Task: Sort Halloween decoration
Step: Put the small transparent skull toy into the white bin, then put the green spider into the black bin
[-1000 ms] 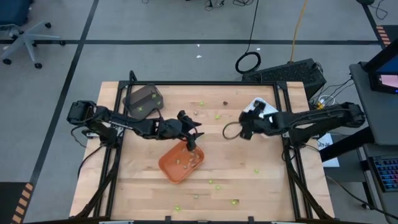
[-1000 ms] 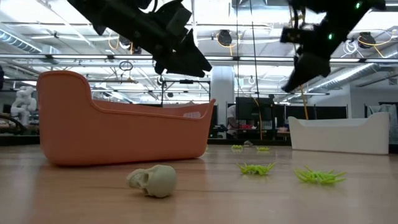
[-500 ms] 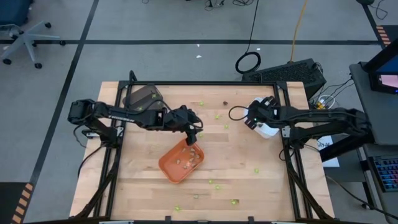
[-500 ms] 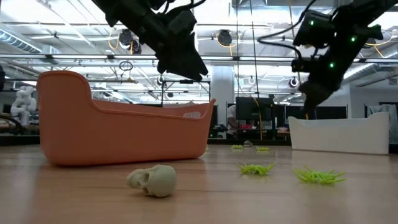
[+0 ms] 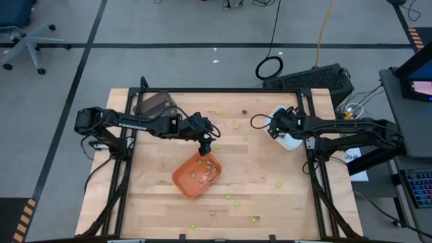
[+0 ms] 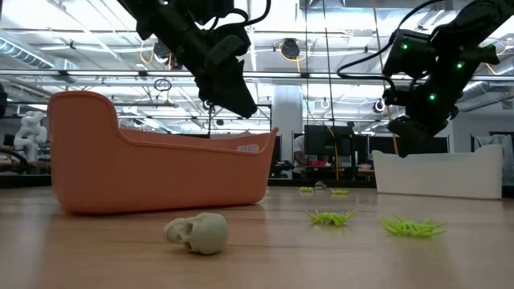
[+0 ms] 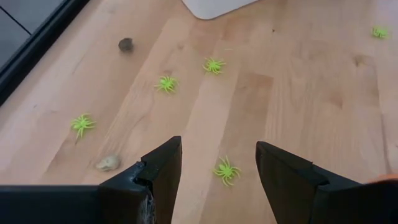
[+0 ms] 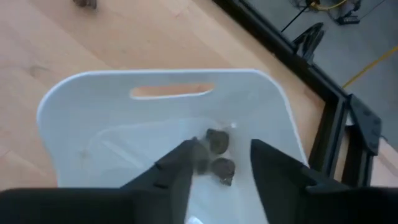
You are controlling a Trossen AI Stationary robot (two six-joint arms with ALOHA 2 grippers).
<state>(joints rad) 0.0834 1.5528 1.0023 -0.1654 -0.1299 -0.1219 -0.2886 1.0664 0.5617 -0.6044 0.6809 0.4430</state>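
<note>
Since a moment ago we are holding our right gripper [image 8: 214, 165] over the white tray [image 8: 74, 106], jaws parting, dropping brown pieces [image 8: 217, 142]; one could bounce out. Our left gripper [image 7: 217, 165], open, is hovering near green spiders [image 7: 226, 170].

Orange tray [image 7: 387, 180] wholly inside the frame, white tray [image 5: 289, 140] mostly hidden under right arm

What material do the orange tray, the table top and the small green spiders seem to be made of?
Orange tray: probably molded plastic, with smooth matte walls, rounded edges and one even colour.
Table top: wood, going by its grain lines and joined planks, with a light satin finish.
Green spiders: likely soft plastic or rubber, with thin legs and a bright uniform lime colour; the look leaves it open.
</note>
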